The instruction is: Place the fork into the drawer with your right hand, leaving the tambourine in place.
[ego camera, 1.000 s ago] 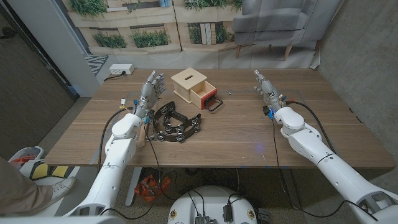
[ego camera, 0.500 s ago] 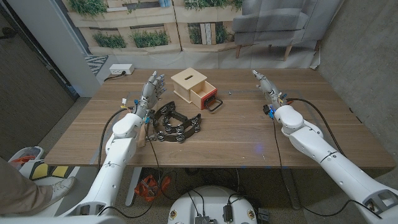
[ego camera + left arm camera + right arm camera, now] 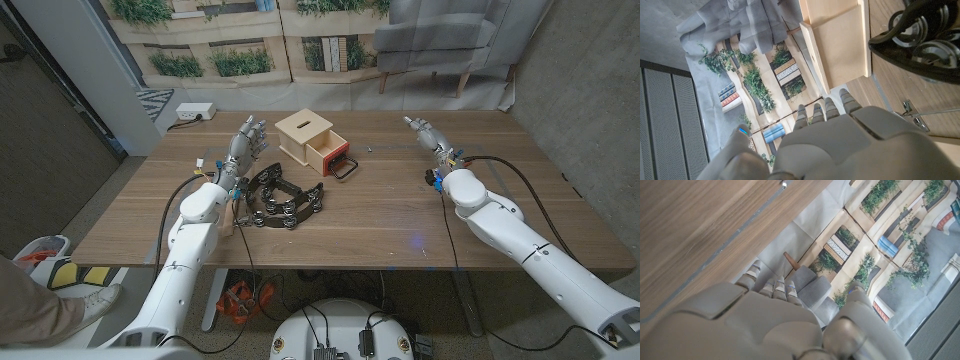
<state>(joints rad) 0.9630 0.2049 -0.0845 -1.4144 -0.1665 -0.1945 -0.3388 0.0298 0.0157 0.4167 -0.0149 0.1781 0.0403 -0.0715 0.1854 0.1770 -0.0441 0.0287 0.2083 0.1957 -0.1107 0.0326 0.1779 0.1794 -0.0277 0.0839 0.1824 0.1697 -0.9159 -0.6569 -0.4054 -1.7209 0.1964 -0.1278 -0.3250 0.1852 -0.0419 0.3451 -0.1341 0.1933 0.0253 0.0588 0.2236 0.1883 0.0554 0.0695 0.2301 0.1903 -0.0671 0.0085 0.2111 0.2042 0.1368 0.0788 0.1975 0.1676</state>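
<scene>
Metal glints beside the left hand [image 3: 243,140]: the fork [image 3: 912,109] lies on the table [image 3: 400,215] close to the tambourine [image 3: 283,200], with the left arm over most of it. Its long axis seems to run along that forearm, but I cannot tell which end is the tines. The tambourine lies between the fork and the wooden box [image 3: 300,128], whose red-fronted drawer [image 3: 328,153] stands pulled open towards the table's middle. The left hand holds nothing, its fingers spread. The right hand [image 3: 425,133] is well apart across the table, near the far edge, fingers straight and side by side, holding nothing.
</scene>
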